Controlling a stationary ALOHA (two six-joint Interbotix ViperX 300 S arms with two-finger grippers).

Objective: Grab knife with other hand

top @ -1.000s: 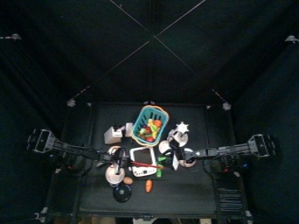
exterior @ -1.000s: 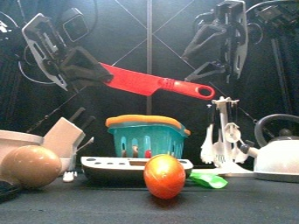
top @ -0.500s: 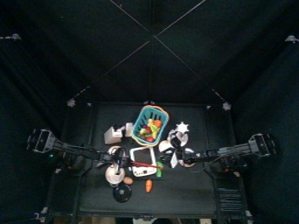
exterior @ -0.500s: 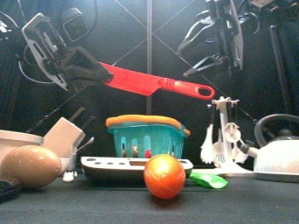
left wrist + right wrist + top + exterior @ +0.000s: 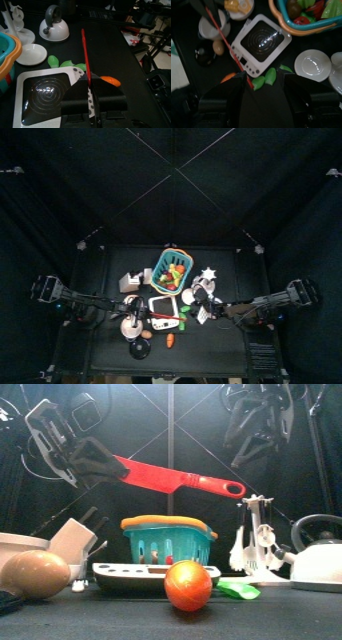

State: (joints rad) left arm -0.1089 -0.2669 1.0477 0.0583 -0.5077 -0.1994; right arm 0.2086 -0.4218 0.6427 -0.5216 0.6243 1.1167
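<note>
The red knife [image 5: 174, 478] hangs in the air above the table, lying almost level, with its looped handle end [image 5: 235, 488] pointing right. My left gripper [image 5: 107, 468] is shut on the blade end. In the left wrist view the knife [image 5: 85, 55] runs straight out from between the left gripper [image 5: 89, 86] fingers. The right gripper [image 5: 257, 442] hangs open above and to the right of the handle, not touching it. The right wrist view looks down past the open right gripper [image 5: 261, 95] at the knife [image 5: 230, 47], seen as a thin red line.
Under the knife stand a teal basket [image 5: 168, 544] of vegetables, a white toy stove, an orange carrot [image 5: 189, 585] and a green leaf [image 5: 241, 589]. A white utensil rack [image 5: 257, 544] and a white kettle [image 5: 318, 556] stand at the right. A brown egg [image 5: 36, 574] sits at the left.
The right gripper has moved up and to the right, away from the knife's handle, still open. The left gripper and the knife have stayed in place.
</note>
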